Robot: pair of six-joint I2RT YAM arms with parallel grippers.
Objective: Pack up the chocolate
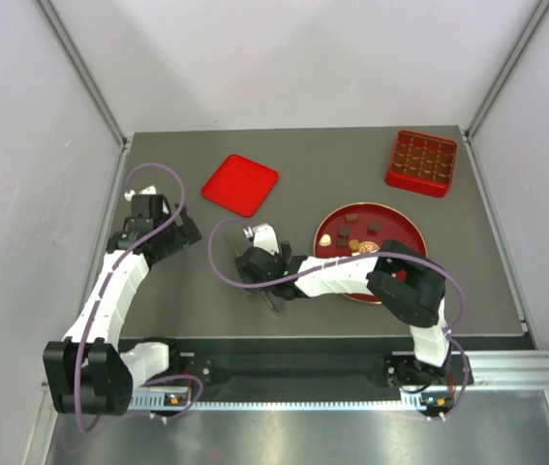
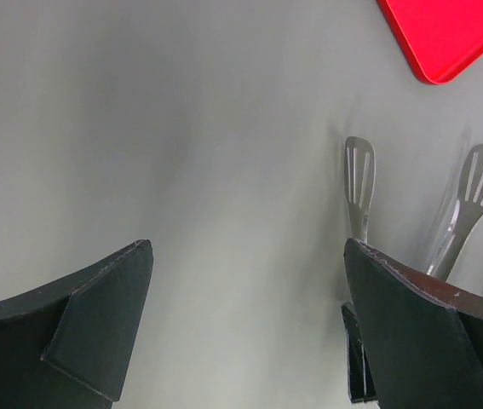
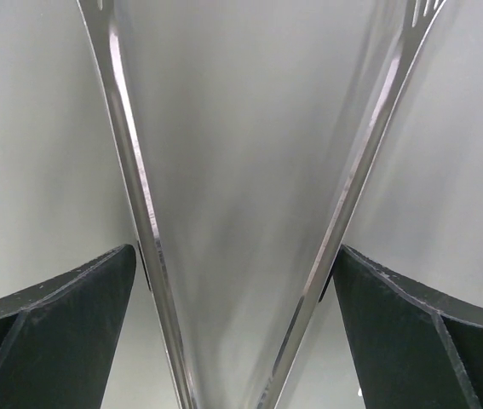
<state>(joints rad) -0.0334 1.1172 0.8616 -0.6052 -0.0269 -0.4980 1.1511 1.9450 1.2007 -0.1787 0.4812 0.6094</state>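
The right gripper [image 3: 234, 251] is spread wide, with the tongs [image 3: 135, 187] bracketed between its fingers. A firm hold cannot be told, so the tongs could slip or spring if lifted. The left gripper [image 2: 248, 247] is held open, empty. The red plate [image 1: 400, 232], toward the near right edge, is strewn with the chocolate [image 1: 375, 229]. The divided box [image 1: 417, 185] in the far right corner appears unfilled.

Both arms have white shells on the links and black housings at the joints and bases. Along the left arm [image 1: 109, 291] and the right arm [image 1: 337, 279] runs a thin purple cable [image 1: 155, 167], which makes loose loops. The left gripper [image 2: 248, 247] has dark, matte fingers [image 2: 88, 328], wedge-shaped with bevelled edges.
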